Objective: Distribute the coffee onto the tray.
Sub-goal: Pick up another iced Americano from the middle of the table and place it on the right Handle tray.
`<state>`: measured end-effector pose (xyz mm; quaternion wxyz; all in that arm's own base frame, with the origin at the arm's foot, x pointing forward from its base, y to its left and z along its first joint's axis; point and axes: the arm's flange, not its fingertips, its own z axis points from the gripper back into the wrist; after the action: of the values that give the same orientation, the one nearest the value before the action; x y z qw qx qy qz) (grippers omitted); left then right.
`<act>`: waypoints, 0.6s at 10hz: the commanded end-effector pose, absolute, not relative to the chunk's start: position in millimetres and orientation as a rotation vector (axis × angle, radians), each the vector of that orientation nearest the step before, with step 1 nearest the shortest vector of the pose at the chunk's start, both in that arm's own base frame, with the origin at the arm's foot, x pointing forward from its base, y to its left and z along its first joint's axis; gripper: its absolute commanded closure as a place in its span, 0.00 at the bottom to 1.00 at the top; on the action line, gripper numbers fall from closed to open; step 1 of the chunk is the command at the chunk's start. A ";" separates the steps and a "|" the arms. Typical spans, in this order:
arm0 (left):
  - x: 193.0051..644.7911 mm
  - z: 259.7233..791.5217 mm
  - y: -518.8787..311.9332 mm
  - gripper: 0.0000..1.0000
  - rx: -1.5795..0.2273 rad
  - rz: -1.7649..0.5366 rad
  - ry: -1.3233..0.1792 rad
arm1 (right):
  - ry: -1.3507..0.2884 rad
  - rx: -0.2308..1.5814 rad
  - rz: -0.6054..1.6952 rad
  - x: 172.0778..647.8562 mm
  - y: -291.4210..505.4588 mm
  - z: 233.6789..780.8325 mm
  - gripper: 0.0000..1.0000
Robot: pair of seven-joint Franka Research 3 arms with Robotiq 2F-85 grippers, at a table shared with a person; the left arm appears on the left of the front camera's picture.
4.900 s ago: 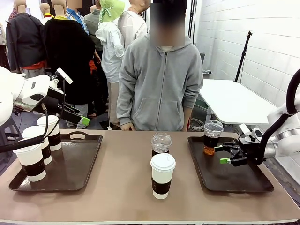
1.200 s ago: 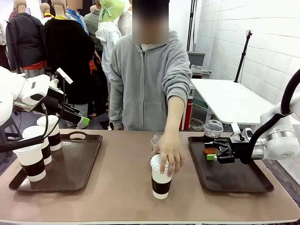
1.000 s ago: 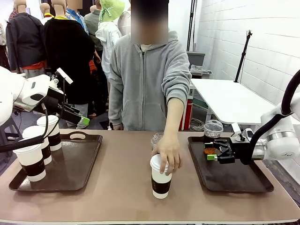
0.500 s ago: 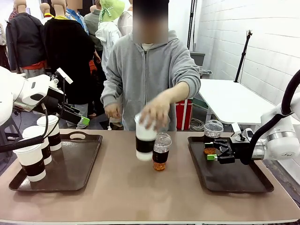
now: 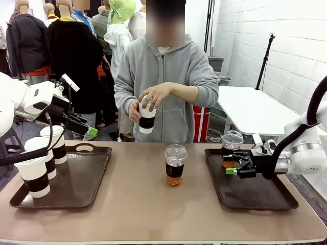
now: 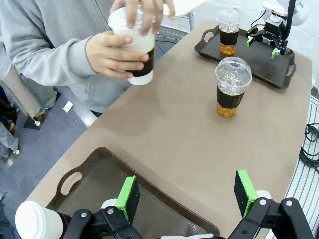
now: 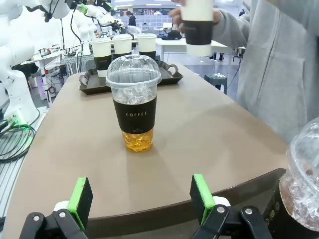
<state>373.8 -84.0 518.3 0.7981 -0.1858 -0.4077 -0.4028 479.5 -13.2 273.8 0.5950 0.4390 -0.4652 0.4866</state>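
My right gripper (image 5: 228, 167) stands wide and empty over the right tray (image 5: 255, 196), just beside 1 dome-lidded cup (image 5: 231, 148) on it. The left gripper (image 6: 187, 193) is wide too, above the left tray (image 5: 76, 184) with 3 white cups (image 5: 34, 176). The other clear cup (image 5: 175, 164) stands mid-table. The person (image 5: 168, 76) holds the 4th white cup (image 5: 147, 118) in both hands. I judge the clear cup thin-walled, squashy and sloshing, so I'd grip it at the dark band. The paper cups' fill is hidden, and the right wrist view cuts off the tray cup.
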 end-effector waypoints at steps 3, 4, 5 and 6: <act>374.2 516.2 -82.7 0.00 -0.409 -0.863 -0.874 | -1.066 1.018 1.141 485.3 9.4 280.0 0.00; 374.2 516.2 -82.7 0.00 -0.409 -0.863 -0.874 | -1.073 1.020 1.141 486.3 14.8 281.9 0.00; 374.2 516.2 -82.7 0.00 -0.409 -0.863 -0.874 | -1.071 1.026 1.145 487.5 21.5 282.7 0.00; 374.2 516.2 -82.7 0.00 -0.409 -0.863 -0.874 | -1.071 1.032 1.154 488.8 28.2 284.5 0.00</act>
<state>373.8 -84.1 518.3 0.7981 -0.1858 -0.4077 -0.4028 484.8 21.3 278.6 0.5806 0.4469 -0.4594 0.5021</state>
